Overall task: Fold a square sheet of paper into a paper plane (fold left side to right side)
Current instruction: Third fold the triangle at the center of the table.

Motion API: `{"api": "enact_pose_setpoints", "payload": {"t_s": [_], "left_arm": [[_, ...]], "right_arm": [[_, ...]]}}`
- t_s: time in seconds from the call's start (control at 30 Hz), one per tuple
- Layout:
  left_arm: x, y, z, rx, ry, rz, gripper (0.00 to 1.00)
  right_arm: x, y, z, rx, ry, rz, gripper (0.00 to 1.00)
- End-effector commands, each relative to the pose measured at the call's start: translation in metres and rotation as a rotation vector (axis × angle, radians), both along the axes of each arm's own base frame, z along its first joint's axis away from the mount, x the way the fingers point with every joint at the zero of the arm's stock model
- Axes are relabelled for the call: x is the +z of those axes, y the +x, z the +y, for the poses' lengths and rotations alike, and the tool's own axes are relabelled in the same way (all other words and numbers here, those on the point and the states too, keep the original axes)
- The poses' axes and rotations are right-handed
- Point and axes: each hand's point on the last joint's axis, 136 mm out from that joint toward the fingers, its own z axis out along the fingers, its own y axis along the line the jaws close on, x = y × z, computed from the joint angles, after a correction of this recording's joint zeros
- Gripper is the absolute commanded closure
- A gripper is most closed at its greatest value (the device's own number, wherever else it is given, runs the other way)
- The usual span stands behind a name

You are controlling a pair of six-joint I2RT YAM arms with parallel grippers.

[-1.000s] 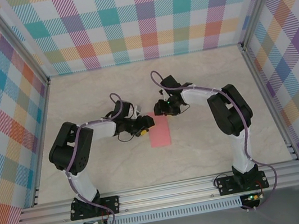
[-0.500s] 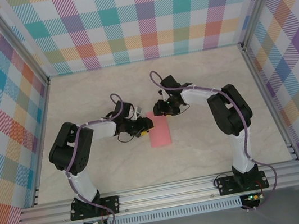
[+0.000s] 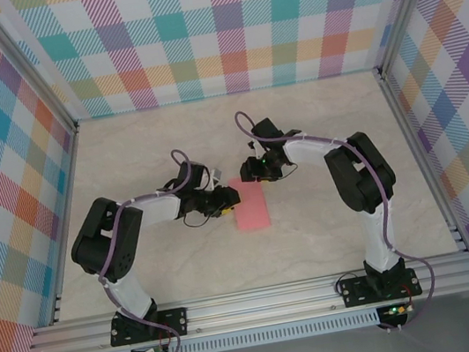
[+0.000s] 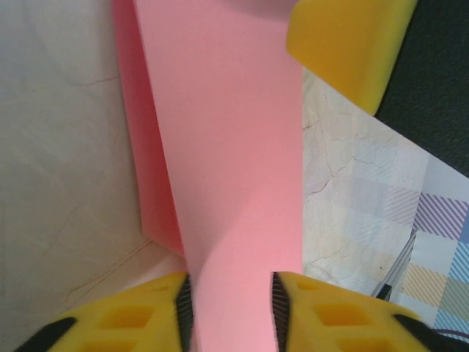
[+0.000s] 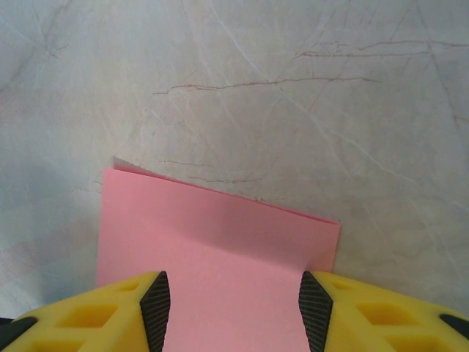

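Note:
The square sheet of paper (image 3: 250, 209) lies folded in half as a narrow salmon-pink rectangle in the middle of the table. My left gripper (image 3: 227, 198) is at its left edge, low over the table. In the left wrist view the pink sheet (image 4: 227, 147) runs broad-face between the jaws, its upper layer lifted off the lower one at the left; the left gripper (image 4: 231, 308) is open, its pads close to the strip's sides. My right gripper (image 3: 252, 170) sits at the far end, open, straddling the paper (image 5: 220, 242) in the right wrist view (image 5: 234, 312).
The pale marbled tabletop (image 3: 325, 126) is bare around the paper. Checked walls and aluminium rails (image 3: 263, 301) enclose it. A yellow finger of the right gripper (image 4: 344, 44) shows at the top of the left wrist view.
The left jaws have narrowed around the pink strip, and the left arm's elbow has swung slightly left. The right gripper has hardly moved.

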Motion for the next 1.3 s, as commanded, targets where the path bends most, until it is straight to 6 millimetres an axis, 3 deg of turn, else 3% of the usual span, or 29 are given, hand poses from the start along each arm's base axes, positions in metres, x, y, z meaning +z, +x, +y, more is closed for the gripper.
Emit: {"api": "enact_pose_setpoints", "payload": {"t_s": [0.0,0.2,0.37,0.5,0.57,0.77,0.97,1.07,1.27], "left_arm": [[0.001,-0.006,-0.002,-0.011,0.005,-0.005,0.75],[-0.009,-0.009,-0.001,-0.009,0.027,0.018,0.93],[-0.010,-0.011,0.000,0.016,0.035,0.041,0.99],[-0.008,-0.011,0.001,0.047,0.038,0.059,1.00],[-0.007,-0.011,0.000,0.052,0.038,0.062,1.00],[-0.006,-0.013,0.000,0.054,0.053,0.075,1.00],[-0.003,-0.015,-0.002,0.047,0.058,0.073,1.00],[-0.002,-0.015,-0.002,0.046,0.058,0.071,1.00],[0.001,-0.016,-0.002,0.043,0.059,0.071,1.00]], "right_arm": [[-0.014,-0.007,0.002,0.033,-0.016,0.026,0.46],[0.010,0.001,0.004,0.040,0.015,-0.058,0.40],[0.061,0.003,-0.006,0.031,0.038,-0.236,0.28],[0.091,-0.019,-0.024,0.044,0.028,-0.381,0.21],[0.099,-0.043,-0.027,0.093,0.018,-0.448,0.21],[0.088,-0.121,-0.021,0.265,-0.078,-0.583,0.19],[0.074,-0.170,0.001,0.436,-0.228,-0.742,0.19],[0.062,-0.178,0.018,0.532,-0.321,-0.784,0.18],[0.034,-0.171,0.047,0.703,-0.511,-0.824,0.18]]}}
